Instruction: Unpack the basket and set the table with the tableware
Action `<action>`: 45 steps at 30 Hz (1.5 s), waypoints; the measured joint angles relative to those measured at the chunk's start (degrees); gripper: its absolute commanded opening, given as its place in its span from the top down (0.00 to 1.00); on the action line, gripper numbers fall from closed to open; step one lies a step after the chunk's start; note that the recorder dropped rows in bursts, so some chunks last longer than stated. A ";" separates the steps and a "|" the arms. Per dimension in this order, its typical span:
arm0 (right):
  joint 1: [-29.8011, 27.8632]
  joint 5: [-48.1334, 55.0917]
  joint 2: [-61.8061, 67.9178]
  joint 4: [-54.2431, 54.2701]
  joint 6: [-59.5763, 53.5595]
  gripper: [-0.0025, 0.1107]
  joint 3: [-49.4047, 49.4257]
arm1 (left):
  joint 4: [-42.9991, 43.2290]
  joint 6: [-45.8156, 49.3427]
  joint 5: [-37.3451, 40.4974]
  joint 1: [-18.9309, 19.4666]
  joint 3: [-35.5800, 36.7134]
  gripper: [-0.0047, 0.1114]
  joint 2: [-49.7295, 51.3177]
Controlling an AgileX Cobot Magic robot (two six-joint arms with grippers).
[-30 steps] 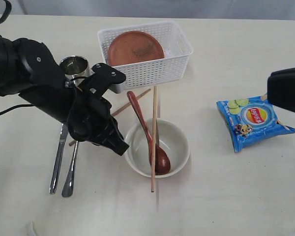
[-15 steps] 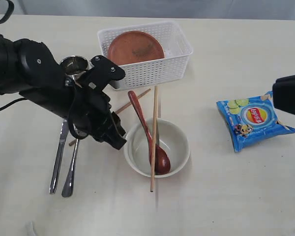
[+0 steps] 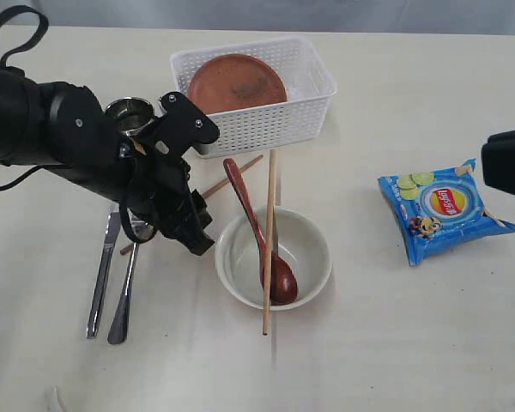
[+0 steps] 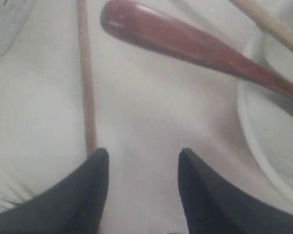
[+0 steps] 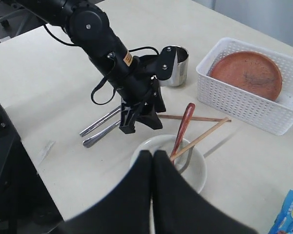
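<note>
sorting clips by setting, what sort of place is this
Probably a robot lab bench staged for dining, not a home: a black robot arm over a cream table, a white basket holding a brown plate, and a bowl with a wooden spoon laid out.

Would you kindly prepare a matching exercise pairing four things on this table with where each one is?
1. brown round plate
2. reddish-brown wooden spoon
3. steel cup
4. blue chip packet

a. lying apart on the pale table, right side of exterior view
b. head in the cream bowl
c. inside the white perforated plastic basket
d. standing just left of the basket

Pairs: 1-c, 2-b, 3-d, 4-a
</note>
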 measured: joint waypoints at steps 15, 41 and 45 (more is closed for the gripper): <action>0.00 0.90 0.00 -0.48 0.14 0.98 0.00 | 2.23 -0.14 -9.28 0.00 0.00 0.59 6.16; 0.00 0.90 0.00 -0.60 0.94 0.98 0.00 | 2.23 0.82 -8.71 0.00 -5.73 0.96 11.10; 0.00 1.14 0.00 -0.60 1.09 0.98 0.00 | 2.23 0.99 -8.43 0.00 -5.95 0.96 11.10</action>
